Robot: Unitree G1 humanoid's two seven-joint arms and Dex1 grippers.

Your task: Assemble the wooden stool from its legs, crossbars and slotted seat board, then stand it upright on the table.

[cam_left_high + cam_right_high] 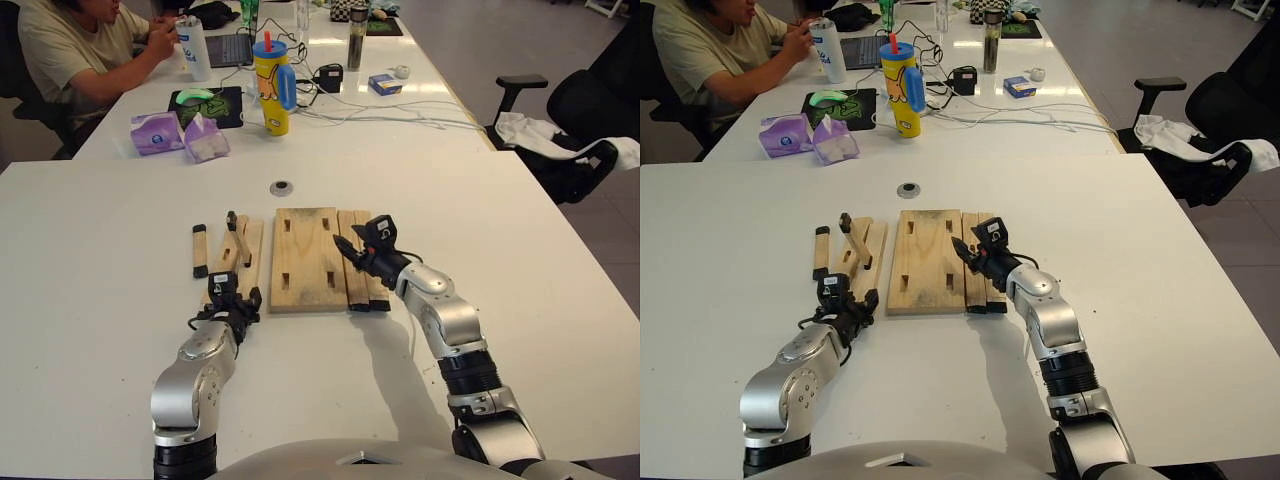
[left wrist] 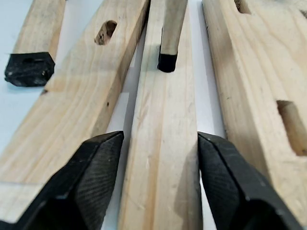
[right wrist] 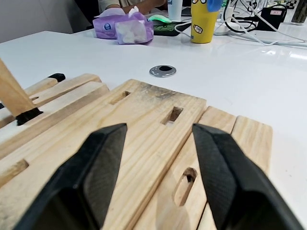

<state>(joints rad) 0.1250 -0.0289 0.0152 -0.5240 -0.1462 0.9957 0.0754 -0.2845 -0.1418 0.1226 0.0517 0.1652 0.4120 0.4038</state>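
Note:
The slotted seat board (image 1: 303,258) lies flat mid-table, with two wooden legs (image 1: 362,268) side by side along its right edge. Left of it lie several more wooden pieces (image 1: 240,248) in a loose pile, and one black-tipped bar (image 1: 199,250) apart at the far left. My left gripper (image 2: 160,138) is open at the near end of that pile, its fingers (image 2: 96,172) straddling one long piece (image 2: 165,124). My right gripper (image 3: 159,127) is open and hovers low over the board's right edge (image 3: 144,117), beside the legs (image 3: 240,139).
A metal grommet (image 1: 282,188) sits in the table behind the board. On the adjoining table are a yellow cup (image 1: 271,85), purple tissue packs (image 1: 180,135) and cables. An office chair (image 1: 580,120) stands off the right side. White tabletop spreads on both sides.

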